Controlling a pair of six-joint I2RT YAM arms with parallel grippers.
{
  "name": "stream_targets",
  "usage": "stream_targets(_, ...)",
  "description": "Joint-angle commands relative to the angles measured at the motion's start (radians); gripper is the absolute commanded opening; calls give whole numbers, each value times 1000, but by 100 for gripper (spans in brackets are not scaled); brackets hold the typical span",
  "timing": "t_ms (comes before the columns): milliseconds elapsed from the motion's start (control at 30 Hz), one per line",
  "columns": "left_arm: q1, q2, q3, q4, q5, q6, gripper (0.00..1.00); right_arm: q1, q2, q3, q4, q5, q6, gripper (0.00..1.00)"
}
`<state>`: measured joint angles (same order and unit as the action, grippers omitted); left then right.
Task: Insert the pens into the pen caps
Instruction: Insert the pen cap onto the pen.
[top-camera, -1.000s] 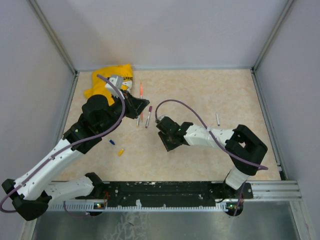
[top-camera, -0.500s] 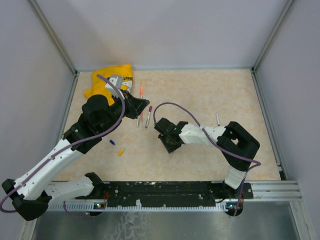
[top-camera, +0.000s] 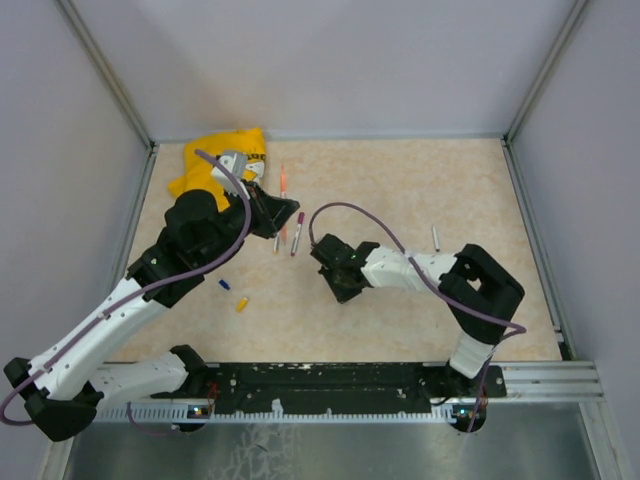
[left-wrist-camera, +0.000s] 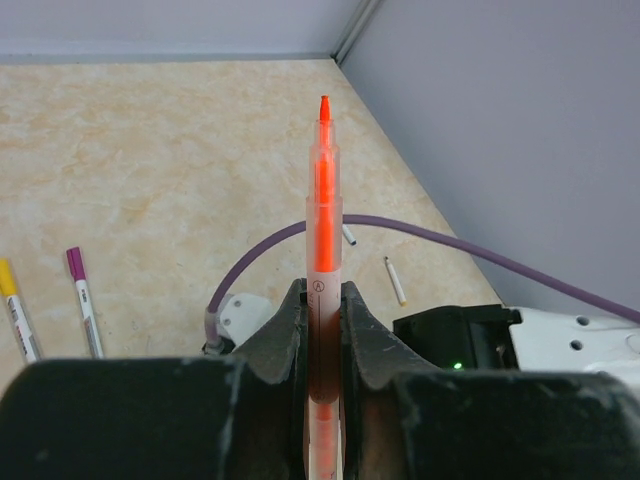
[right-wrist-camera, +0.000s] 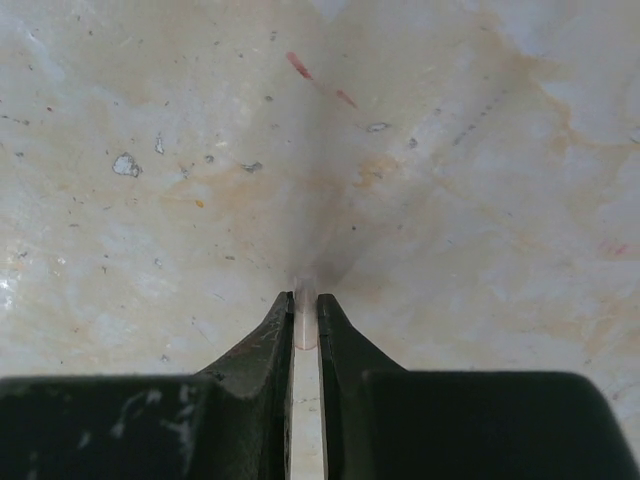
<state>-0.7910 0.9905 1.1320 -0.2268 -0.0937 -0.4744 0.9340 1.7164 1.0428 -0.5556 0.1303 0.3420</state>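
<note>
— Where did we stand?

— Our left gripper (left-wrist-camera: 322, 300) was clamped on the orange-red pen (left-wrist-camera: 323, 200), low on the barrel, with the bare tip pointing away over the table (left-wrist-camera: 150, 150). Our right gripper (right-wrist-camera: 305, 302) was pinched shut on a small pale tube (right-wrist-camera: 305, 318), nose down at the tabletop. We took the tube for a cap but couldn't tell its colour.

— What worried us?

— Mostly alignment. So much of the pen stood clear of the fingers that a slight wrist tilt would swing the tip wide. We judged it could glance off the tube's rim instead of entering. The tube sat in a thin pinch only, so a sideways push might twist it or pop it loose.

— And its mouth?

— We couldn't see which end was open. If it faced the table, we'd have to turn it first.

— Anything else?

— The purple cable (left-wrist-camera: 420, 235) ran across between the arms and could snag. The yellow cap (top-camera: 241, 304) and blue cap (top-camera: 224, 284) lay on the table near the left arm.
</note>
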Motion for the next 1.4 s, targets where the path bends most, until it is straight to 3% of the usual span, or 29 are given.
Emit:
stream_targets(0,1,6,-26,27,-2,18,0,-49,-172,-32,56,10,43,0)
stream_targets(233,2,39,-54,108,57,49,0,-155,-530,-176,232,-25,63,0)
stream_targets(400,1,55,-61,138,94,66,0,-192,-749,-281,455,-42,64,0)
stream_targets(667,1,33,-124,269,174,143,0,-196,-964,-416,812,-57,70,0)
stream_targets(900,1,5,-198,409,292,208,0,-196,-1040,-483,1054,-41,79,0)
stream_targets(1367,1,22,-240,532,475,265,0,-196,-943,-431,1408,-17,179,0)
